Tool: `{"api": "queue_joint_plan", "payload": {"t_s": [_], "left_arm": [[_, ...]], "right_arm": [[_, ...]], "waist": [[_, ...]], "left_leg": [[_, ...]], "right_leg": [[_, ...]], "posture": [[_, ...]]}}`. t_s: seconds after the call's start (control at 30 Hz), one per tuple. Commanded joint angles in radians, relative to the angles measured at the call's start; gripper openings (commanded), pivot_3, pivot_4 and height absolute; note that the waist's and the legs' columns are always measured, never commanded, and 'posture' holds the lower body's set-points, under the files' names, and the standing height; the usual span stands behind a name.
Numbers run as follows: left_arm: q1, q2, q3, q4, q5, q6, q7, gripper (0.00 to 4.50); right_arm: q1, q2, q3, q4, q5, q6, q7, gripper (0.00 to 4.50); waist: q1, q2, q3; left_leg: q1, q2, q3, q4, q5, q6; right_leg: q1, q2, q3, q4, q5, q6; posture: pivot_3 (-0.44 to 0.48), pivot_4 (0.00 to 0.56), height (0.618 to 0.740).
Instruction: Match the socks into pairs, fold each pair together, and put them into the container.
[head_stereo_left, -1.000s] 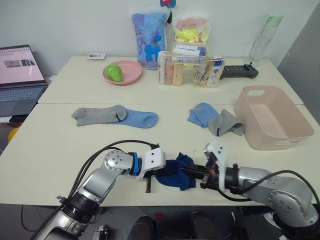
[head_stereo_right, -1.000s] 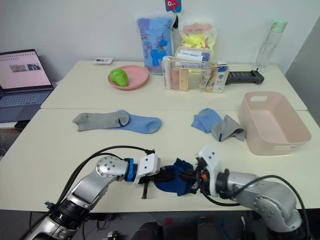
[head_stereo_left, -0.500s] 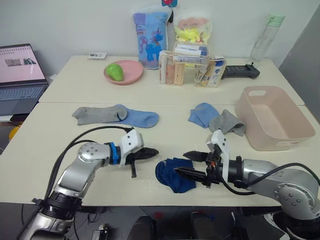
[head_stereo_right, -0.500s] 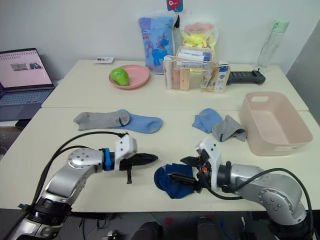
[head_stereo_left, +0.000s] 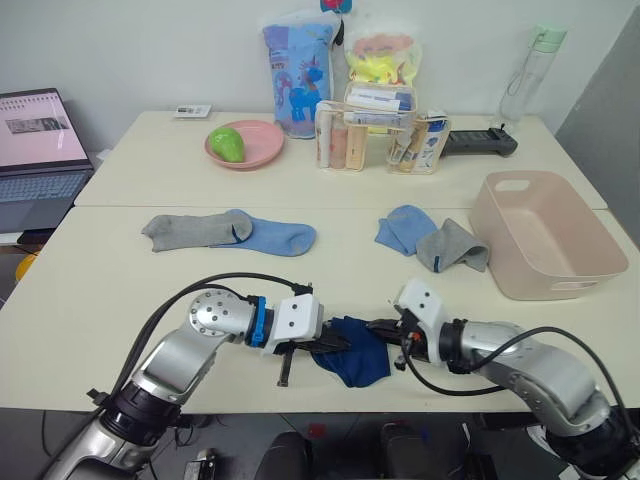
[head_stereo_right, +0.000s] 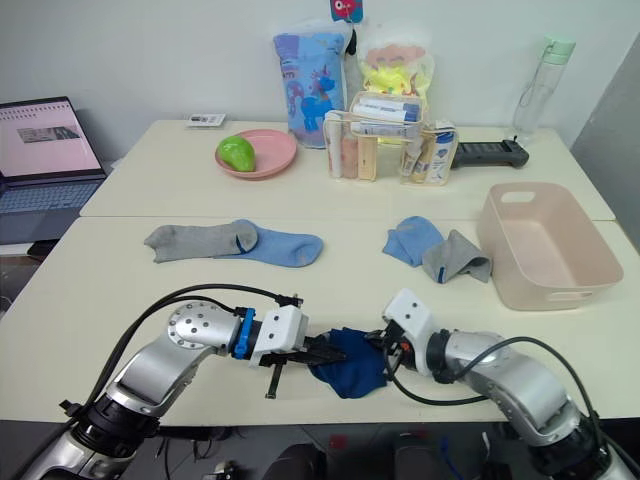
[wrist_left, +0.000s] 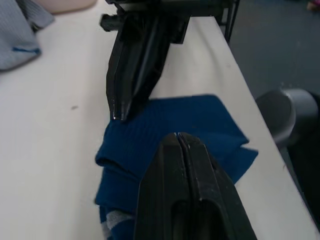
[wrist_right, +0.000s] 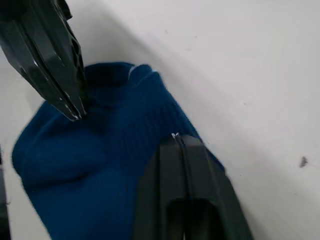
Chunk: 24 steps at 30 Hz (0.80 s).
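Observation:
Near the table's front edge lies a bunched pile of dark navy socks (head_stereo_left: 355, 352). My left gripper (head_stereo_left: 338, 345) is shut, its tip resting on the pile's left side (wrist_left: 177, 135). From the other side, my right gripper (head_stereo_left: 376, 328) is shut too, its tip on the pile's right edge (wrist_right: 175, 136). I see no cloth between either pair of fingers. A grey sock (head_stereo_left: 185, 230) overlaps a light blue sock (head_stereo_left: 282, 238) at mid-left. Another light blue sock (head_stereo_left: 402, 228) and a grey sock (head_stereo_left: 452, 247) lie crumpled at mid-right, beside the pale pink container (head_stereo_left: 560, 287).
A pink plate (head_stereo_left: 262, 150) holding a green object (head_stereo_left: 228, 143), a clear organiser of bottles (head_stereo_left: 380, 140), snack bags, a water bottle (head_stereo_left: 525, 85) and a black device (head_stereo_left: 480, 142) line the far table. A laptop (head_stereo_left: 40, 150) stands at far left.
Half a second ago both grippers were drawn back from the navy pile and the right was open. Both have moved in onto the pile, and the right has shut.

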Motion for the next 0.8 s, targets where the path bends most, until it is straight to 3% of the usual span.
{"api": "queue_joint_plan", "payload": {"t_s": [0.03, 0.27, 0.33, 0.43, 0.57, 0.7, 0.8], "left_arm": [[-0.013, 0.008, -0.024, 0.031, 0.065, -0.057, 0.005, 0.0], [0.019, 0.062, -0.001, 0.195, 0.133, -0.141, 0.021, 0.0], [0.017, 0.056, 0.023, 0.167, 0.078, -0.111, 0.013, 0.0], [0.005, 0.036, 0.09, 0.045, -0.101, 0.021, -0.017, 0.0], [-0.013, 0.075, 0.125, -0.105, -0.229, 0.205, -0.047, 0.0], [-0.029, 0.059, 0.085, -0.113, -0.186, 0.207, -0.025, 0.0], [-0.037, 0.038, 0.0, -0.047, -0.059, 0.121, -0.008, 0.0]], "right_arm": [[-0.02, 0.042, 0.033, 0.022, -0.059, -0.028, -0.005, 0.03], [-0.013, 0.107, -0.036, 0.01, -0.081, -0.049, -0.005, 0.03], [-0.003, 0.094, -0.075, -0.018, -0.05, -0.05, 0.028, 0.03], [0.02, 0.042, -0.16, -0.075, 0.014, -0.027, 0.09, 0.03], [0.052, -0.017, -0.192, -0.125, 0.03, -0.033, 0.135, 0.03], [0.072, -0.064, -0.133, -0.133, -0.015, -0.063, 0.177, 0.03], [0.073, -0.067, -0.057, -0.104, -0.069, -0.097, 0.197, 0.03]], "waist": [[0.0, 0.0, 0.0], [0.0, 0.0, 0.0], [0.0, 0.0, 0.0], [0.0, 0.001, 0.0], [0.0, 0.0, 0.001], [0.0, 0.0, 0.001], [0.0, 0.0, 0.001]], "left_leg": [[0.0, 0.0, 0.0, 0.0, 0.0, 0.0], [0.001, 0.0, 0.0, 0.0, 0.0, 0.0], [0.001, 0.0, 0.0, 0.0, 0.0, 0.0], [0.001, 0.0, -0.001, 0.0, 0.0, 0.0], [0.0, 0.0, -0.002, 0.0, 0.0, 0.0], [0.0, 0.0, -0.001, 0.0, 0.0, 0.0], [0.0, 0.0, -0.001, 0.0, 0.0, 0.0]], "right_leg": [[0.0, 0.0, 0.0, 0.0, 0.0, 0.0], [0.0, 0.0, 0.0, 0.0, 0.0, 0.0], [0.0, 0.0, 0.0, 0.001, 0.0, 0.0], [0.0, 0.0, 0.0, 0.001, 0.0, 0.0], [0.0, 0.0, -0.001, 0.0, 0.0, 0.0], [0.001, 0.0, 0.0, 0.0, 0.0, 0.0], [0.001, 0.0, 0.0, 0.0, 0.0, 0.0]], "posture": [[0.0, 0.15, 0.703], [0.0, 0.15, 0.703], [0.0, 0.15, 0.703], [0.0, 0.15, 0.703], [0.0, 0.15, 0.703], [0.0, 0.15, 0.703], [0.0, 0.15, 0.703]]}}
